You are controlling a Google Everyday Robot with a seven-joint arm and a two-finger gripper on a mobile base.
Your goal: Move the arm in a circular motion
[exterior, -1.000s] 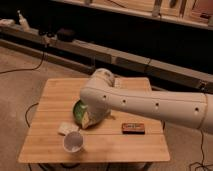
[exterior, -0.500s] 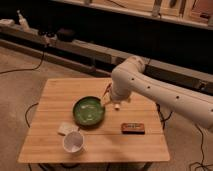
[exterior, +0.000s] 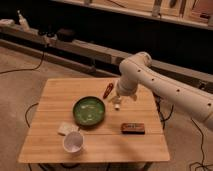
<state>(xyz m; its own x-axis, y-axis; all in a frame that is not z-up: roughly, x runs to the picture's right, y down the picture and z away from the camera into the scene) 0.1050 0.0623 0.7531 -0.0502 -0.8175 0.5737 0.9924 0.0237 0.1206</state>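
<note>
The arm is thick, white and tubular with small dark dots, and reaches in from the right edge over the wooden table. Its rounded joint bends down near the table's right back part. The small gripper hangs from it just right of the green bowl, well above the tabletop, holding nothing that I can see.
A red object lies left of the gripper. A brown bar lies at the front right, a white cup at the front left beside a pale packet. A dark shelf rail with cables runs behind the table.
The arm has swung back and to the right, away from the bowl and the camera. The bowl it covered a second ago is now fully in view.
</note>
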